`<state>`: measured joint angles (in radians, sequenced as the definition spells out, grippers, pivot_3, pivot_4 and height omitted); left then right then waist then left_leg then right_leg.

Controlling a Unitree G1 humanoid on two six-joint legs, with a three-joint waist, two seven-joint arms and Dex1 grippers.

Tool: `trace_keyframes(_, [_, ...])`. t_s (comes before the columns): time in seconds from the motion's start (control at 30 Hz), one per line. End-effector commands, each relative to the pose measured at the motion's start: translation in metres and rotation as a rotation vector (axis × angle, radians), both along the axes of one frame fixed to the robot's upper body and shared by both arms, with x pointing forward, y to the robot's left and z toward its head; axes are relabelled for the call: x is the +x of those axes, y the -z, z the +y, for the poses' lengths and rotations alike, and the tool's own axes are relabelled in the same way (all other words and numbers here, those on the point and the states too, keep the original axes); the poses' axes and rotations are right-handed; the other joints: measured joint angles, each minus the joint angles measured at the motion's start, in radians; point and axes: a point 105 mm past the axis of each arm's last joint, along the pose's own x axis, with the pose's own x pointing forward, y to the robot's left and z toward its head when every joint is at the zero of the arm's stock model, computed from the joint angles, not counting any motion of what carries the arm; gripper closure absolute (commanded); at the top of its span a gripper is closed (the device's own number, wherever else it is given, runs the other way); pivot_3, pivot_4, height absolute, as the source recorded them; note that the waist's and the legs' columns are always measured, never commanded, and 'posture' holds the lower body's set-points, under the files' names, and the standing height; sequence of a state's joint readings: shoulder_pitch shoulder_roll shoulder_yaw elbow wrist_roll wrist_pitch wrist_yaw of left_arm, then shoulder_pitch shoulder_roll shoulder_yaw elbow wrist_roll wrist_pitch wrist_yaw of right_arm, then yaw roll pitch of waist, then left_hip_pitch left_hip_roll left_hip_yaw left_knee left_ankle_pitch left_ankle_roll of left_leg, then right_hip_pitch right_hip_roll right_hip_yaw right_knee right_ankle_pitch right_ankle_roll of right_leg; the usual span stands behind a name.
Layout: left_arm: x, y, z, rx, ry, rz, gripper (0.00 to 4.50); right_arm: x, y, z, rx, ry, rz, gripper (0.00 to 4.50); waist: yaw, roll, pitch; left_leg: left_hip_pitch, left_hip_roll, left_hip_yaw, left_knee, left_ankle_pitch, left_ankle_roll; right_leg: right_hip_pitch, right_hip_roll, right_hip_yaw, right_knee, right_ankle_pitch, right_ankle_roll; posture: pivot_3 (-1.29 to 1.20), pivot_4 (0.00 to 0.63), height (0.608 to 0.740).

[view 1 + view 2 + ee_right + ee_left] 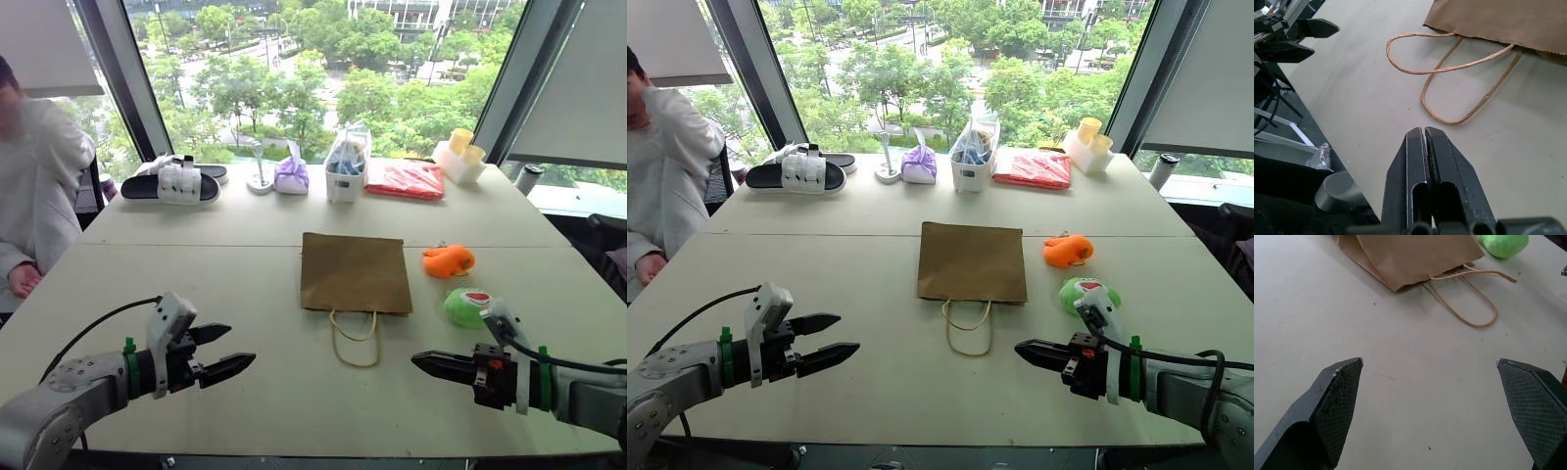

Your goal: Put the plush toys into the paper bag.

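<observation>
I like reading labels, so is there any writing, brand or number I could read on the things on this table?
None can be read.
Paper bag: plain brown, no print.
Green plush toy: red-and-white patch, no legible words.
Red packet: any print too small to read.

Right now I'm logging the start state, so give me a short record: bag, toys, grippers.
bag: brown paper bag flat on the table, handles toward the robot
orange toy: on the table, right of the bag
green toy: on the table, right of the bag, nearer the robot
left gripper: open, empty, above the table
right gripper: shut, empty
</observation>
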<state>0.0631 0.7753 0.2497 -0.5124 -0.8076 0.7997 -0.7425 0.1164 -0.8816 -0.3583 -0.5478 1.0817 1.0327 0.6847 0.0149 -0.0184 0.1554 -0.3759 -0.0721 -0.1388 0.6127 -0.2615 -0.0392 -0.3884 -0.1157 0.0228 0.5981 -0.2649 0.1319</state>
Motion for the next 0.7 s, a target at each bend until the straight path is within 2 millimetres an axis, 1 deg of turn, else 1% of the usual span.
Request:
trace_keyframes(0.03, [0.004,-0.008,0.001,0.039,0.000,-0.070,0.00,-0.002,-0.004,0.001,-0.006,-0.013,-0.020,4.45,0.000,0.000,0.000,0.000,0.000,0.000,0.000,0.000,0.000,0.000,0.000,0.000,0.000,0.000,0.000,0.00,0.150,0.740])
trace_keyframes(0.1, [0.005,-0.007,0.002,0.053,0.002,-0.074,0.00,-0.002,-0.004,0.001,-0.006,-0.013,-0.020,4.45,-0.001,0.000,0.000,0.000,0.000,0.000,0.000,0.000,0.000,0.000,0.000,0.000,0.000,0.000,0.000,0.00,0.150,0.740])
trace_keyframes(0.27, [0.005,-0.011,-0.002,0.015,0.025,-0.077,0.00,-0.002,-0.003,0.002,-0.010,-0.009,-0.024,4.45,0.000,0.000,0.000,0.000,0.000,0.000,0.000,0.000,0.000,0.000,0.000,0.000,0.000,0.000,0.000,0.00,0.150,0.740])
trace_keyframes(0.4, [0.010,-0.013,0.002,0.045,0.030,-0.098,0.00,-0.003,-0.002,0.002,-0.008,-0.002,-0.026,4.45,0.000,0.000,0.000,0.000,0.000,0.000,0.000,0.000,0.000,0.000,0.000,0.000,0.000,0.000,0.000,0.00,0.150,0.740])
trace_keyframes(0.47, [0.015,-0.019,0.001,0.083,0.064,-0.140,0.00,-0.003,-0.001,0.002,-0.003,0.005,-0.024,4.45,0.000,0.000,0.000,0.000,0.000,0.000,0.000,0.000,0.000,0.000,0.000,0.000,0.000,0.000,0.000,0.00,0.150,0.740])
trace_keyframes(0.5, [0.020,-0.024,-0.002,0.105,0.091,-0.172,0.00,-0.002,0.000,0.003,0.000,0.006,-0.022,4.45,0.002,0.000,0.000,0.000,0.000,0.001,0.000,0.000,0.000,0.000,0.000,0.000,0.000,0.000,0.000,0.00,0.150,0.740])
trace_keyframes(0.57, [0.024,-0.030,-0.015,0.213,0.220,-0.267,0.00,0.000,0.002,0.006,0.007,-0.002,-0.015,4.45,0.003,0.000,0.000,0.000,0.000,0.001,0.001,0.000,0.000,0.001,0.000,-0.001,0.000,0.000,0.000,0.00,0.150,0.740])
trace_keyframes(0.63, [0.029,-0.027,-0.027,0.353,0.359,-0.367,0.00,0.005,0.001,0.010,0.016,-0.005,-0.027,4.45,0.001,0.000,0.000,0.000,0.000,0.001,0.001,0.000,0.000,0.001,0.000,-0.001,0.000,0.000,-0.001,0.00,0.150,0.740])
trace_keyframes(0.7, [0.037,-0.021,-0.038,0.413,0.470,-0.434,0.00,0.010,-0.002,0.013,0.024,0.005,-0.050,4.45,0.000,0.001,0.000,0.000,0.000,0.002,0.001,0.000,0.000,0.001,0.000,-0.001,-0.001,0.001,-0.001,0.00,0.150,0.740])
